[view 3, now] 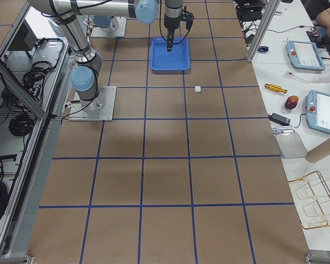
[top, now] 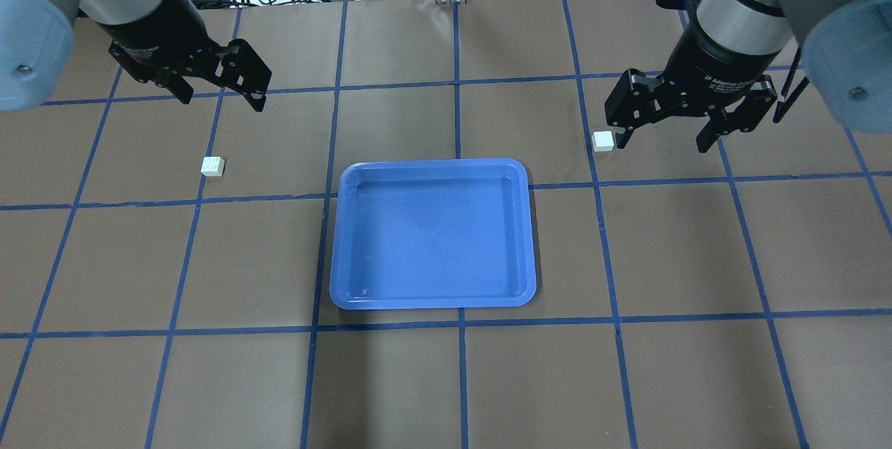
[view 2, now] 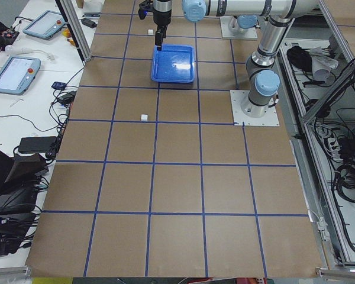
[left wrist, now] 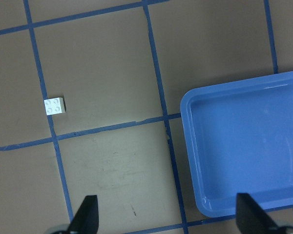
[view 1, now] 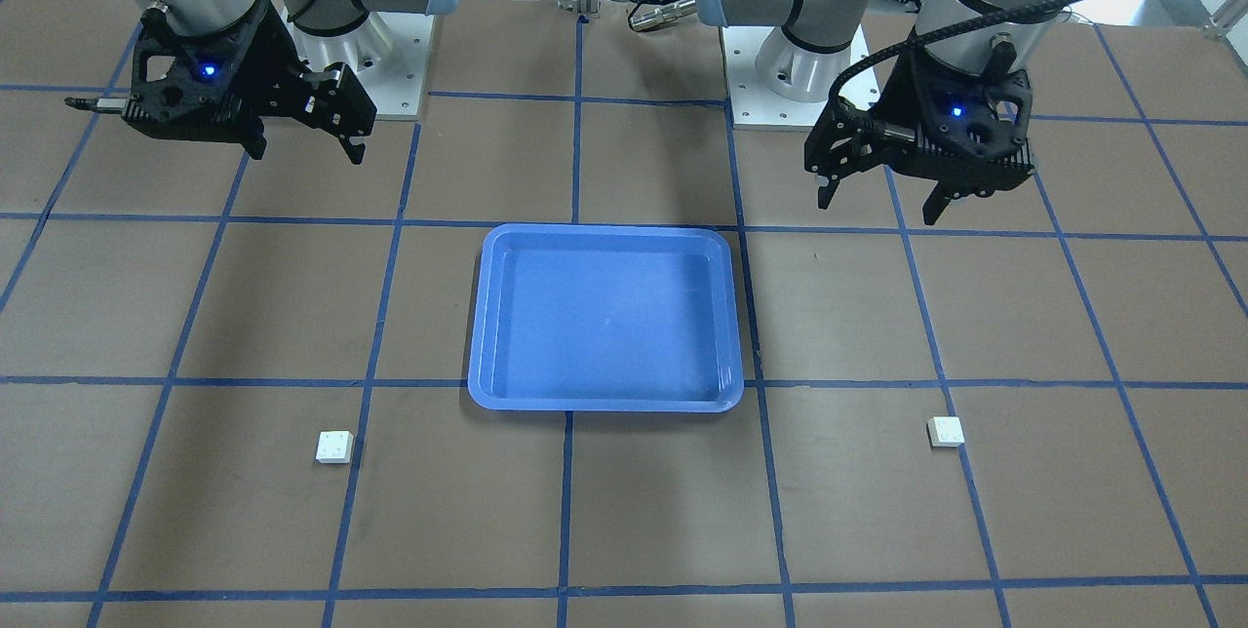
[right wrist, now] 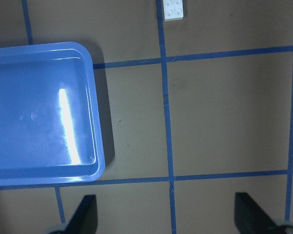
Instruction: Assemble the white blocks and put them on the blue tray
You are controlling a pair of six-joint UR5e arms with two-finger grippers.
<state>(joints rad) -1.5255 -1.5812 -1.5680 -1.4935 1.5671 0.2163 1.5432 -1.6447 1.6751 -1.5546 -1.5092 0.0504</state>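
So the blue tray (top: pixel 432 240) sits flat in the middle of the table (top: pixel 446 379), long side running left to right, with nothing in it. The two white blocks aren't joined. The left white block (top: pixel 212 166) and the right white block (top: pixel 603 141) each lie studs up, 2x2 on top, well apart on opposite sides of the tray, both outside it.

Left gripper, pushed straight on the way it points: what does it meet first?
Probably the bare brown paper-covered table, between the small white studded block and the bright blue plastic tray. The open left gripper seems to clear both, though depth is unclear.
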